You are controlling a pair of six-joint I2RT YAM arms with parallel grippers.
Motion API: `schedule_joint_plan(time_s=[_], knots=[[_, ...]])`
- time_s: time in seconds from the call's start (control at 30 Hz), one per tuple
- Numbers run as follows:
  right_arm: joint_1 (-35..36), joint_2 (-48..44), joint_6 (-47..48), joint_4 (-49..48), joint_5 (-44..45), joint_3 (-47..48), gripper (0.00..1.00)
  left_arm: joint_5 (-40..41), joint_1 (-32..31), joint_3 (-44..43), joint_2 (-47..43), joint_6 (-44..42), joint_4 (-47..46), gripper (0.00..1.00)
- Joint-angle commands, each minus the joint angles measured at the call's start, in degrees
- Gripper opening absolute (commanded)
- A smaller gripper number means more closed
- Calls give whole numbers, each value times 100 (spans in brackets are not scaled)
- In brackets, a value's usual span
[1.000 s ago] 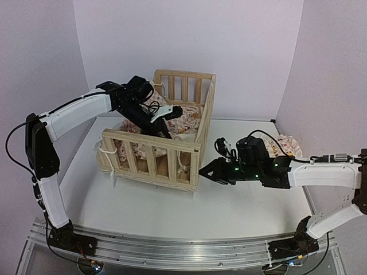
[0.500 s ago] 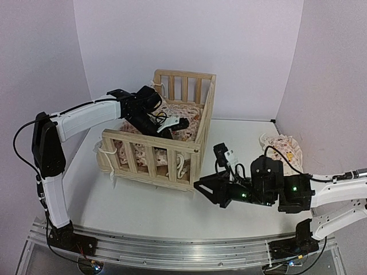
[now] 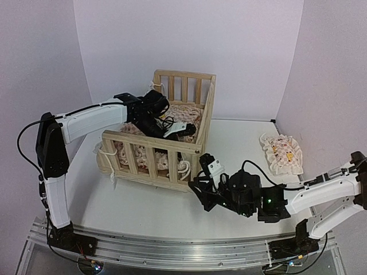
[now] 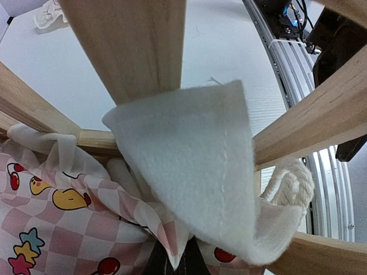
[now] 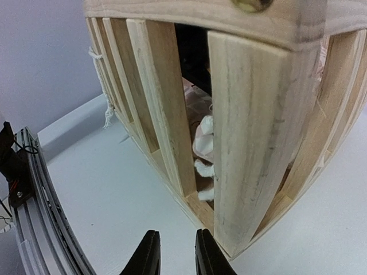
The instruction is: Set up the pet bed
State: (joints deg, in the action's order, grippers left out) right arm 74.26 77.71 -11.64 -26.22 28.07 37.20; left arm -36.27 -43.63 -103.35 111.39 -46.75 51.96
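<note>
The pet bed [image 3: 150, 139] stands on the counter [image 3: 137, 200] left of centre, its long slatted side facing the arms and its tall headboard at the far end. A pink-checked cushion [image 3: 184, 111] lies inside it, rumpled, filling most of the floor. A small matching pillow [image 3: 281, 153] lies on the counter well apart to the right, near the wall.

The left arm reaches over the near rail into the bed. The left gripper [image 3: 182, 129] is closed tight low in the near right corner of the bed. In its wrist view the cushion's checked fabric and a white corner of cloth gather down into the fingers, so it has hold of the cushion's edge. That white corner stands up against a slat, and a knotted white cord [image 4: 289, 182] hangs just beside it.

The right arm stretches across the counter from the right. The right gripper [image 3: 199, 188] sits just outside the bed's near right corner post, well above the counter. Its fingers are parted by a narrow gap and hold nothing. They point at the foot of the post without touching it
</note>
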Motion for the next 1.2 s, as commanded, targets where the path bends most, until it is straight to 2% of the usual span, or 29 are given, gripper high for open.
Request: schedule_joint_plan(time_s=[0.0,0.27,0.33,0.4,0.5,0.6,0.7,0.83,1.03,1.17], knots=[[-6,340,-391,-887,227,147,22,-354,-293,-37,101,-69,318,0],[-7,723,-917,-1146,652,166,21,-557,-304,12,0,-165,434,0],[-8,619,-907,-1147,577,105,23,-448,-303,23,-2,128,255,0],[-11,290,-821,-1115,412,-89,25,66,-294,-4,53,732,-139,0],[-175,-464,-794,-485,41,-294,27,1004,-251,-186,175,1569,-756,0],[-547,-1187,-889,651,-479,-292,27,1131,-182,-220,98,2002,-1207,0],[-1108,-1592,-1225,1295,-1171,-284,28,1086,-172,-163,-15,2282,-1472,0],[-1738,-1403,-1413,1764,-1807,9,28,663,-187,-277,2,2141,-1203,0],[-2138,-797,-1370,1655,-2710,326,31,40,-190,155,-226,1587,-877,0],[-2153,-432,-1474,1122,-3116,367,35,-196,-197,282,-272,1557,-856,0]])
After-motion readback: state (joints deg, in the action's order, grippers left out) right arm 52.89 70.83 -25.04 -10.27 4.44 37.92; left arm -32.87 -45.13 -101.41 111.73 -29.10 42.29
